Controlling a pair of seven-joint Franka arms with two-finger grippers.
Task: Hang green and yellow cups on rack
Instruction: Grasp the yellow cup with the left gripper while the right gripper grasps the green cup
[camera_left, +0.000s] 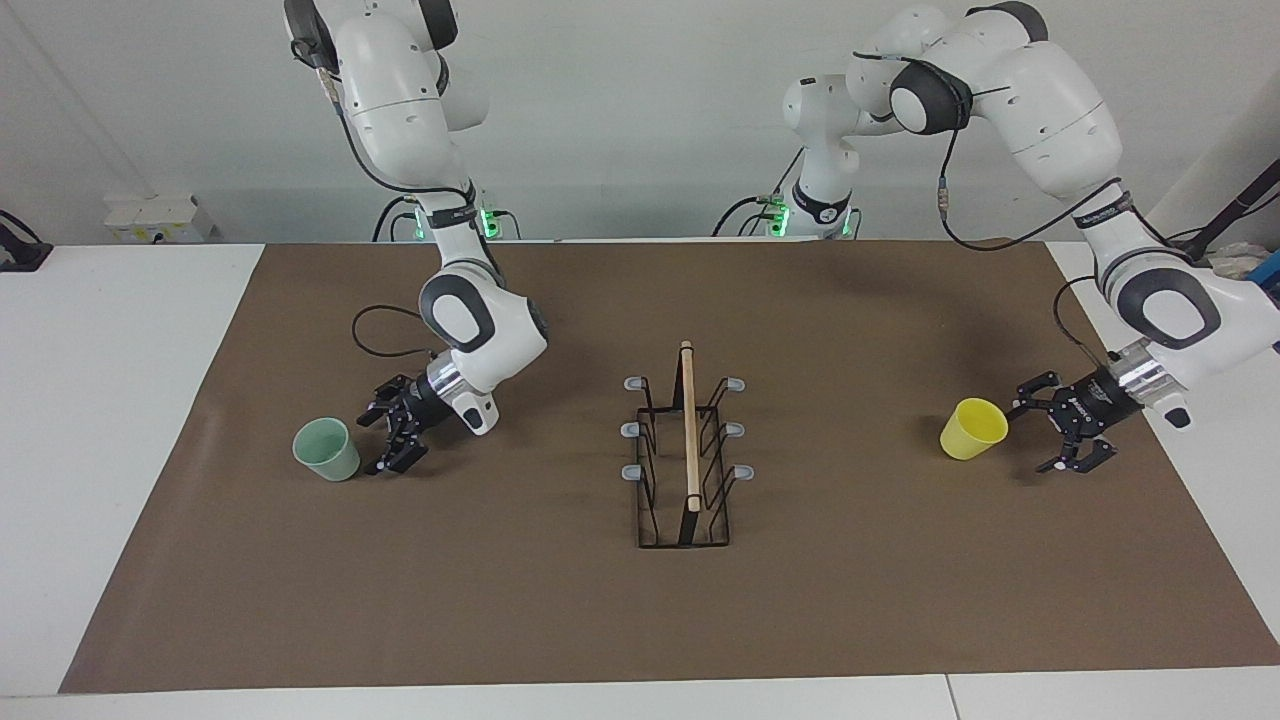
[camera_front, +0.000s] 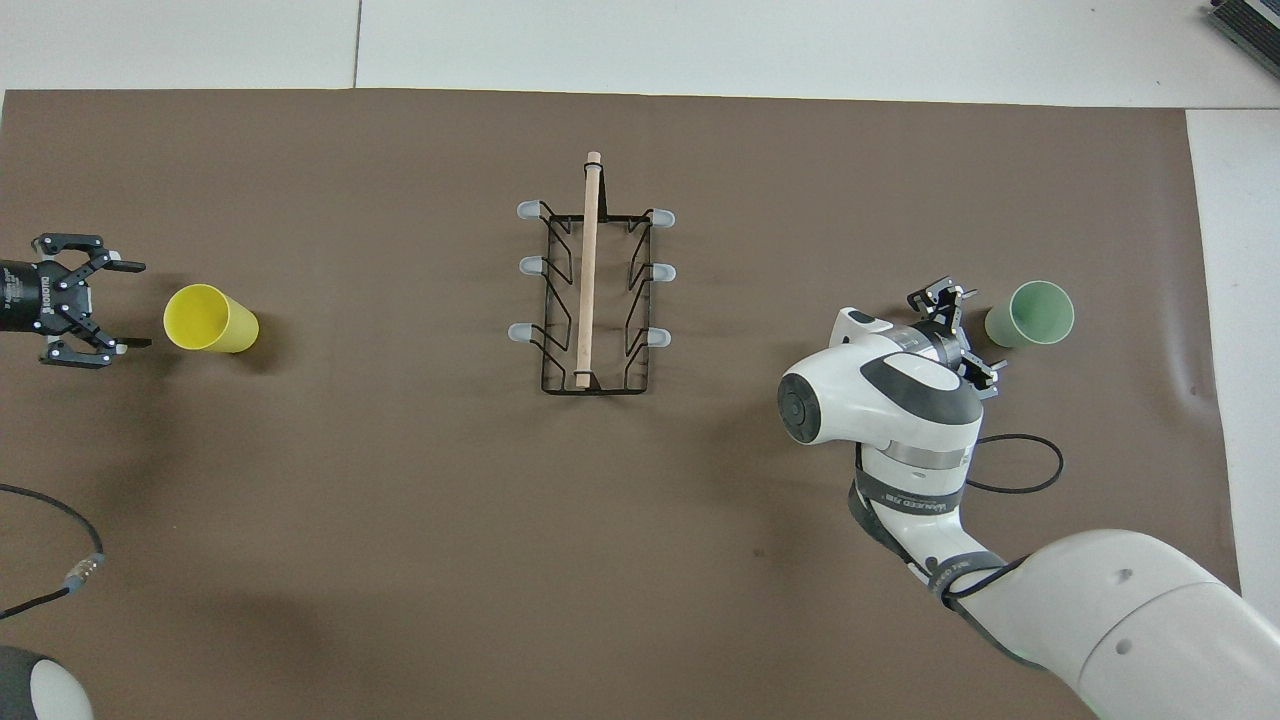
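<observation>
The black wire rack (camera_left: 688, 450) with its wooden top rod stands in the middle of the brown mat, and all its grey-tipped prongs are bare; it also shows in the overhead view (camera_front: 590, 290). The mint green cup (camera_left: 328, 450) (camera_front: 1030, 314) stands upright toward the right arm's end. My right gripper (camera_left: 372, 445) (camera_front: 980, 330) is open, low beside it, a small gap away. The yellow cup (camera_left: 973, 428) (camera_front: 210, 319) stands upright toward the left arm's end. My left gripper (camera_left: 1040, 437) (camera_front: 135, 305) is open, low beside it, not touching.
The brown mat (camera_left: 640, 620) covers most of the white table. A black cable loop (camera_left: 375, 335) hangs from the right arm. Another cable (camera_front: 60, 560) hangs from the left arm.
</observation>
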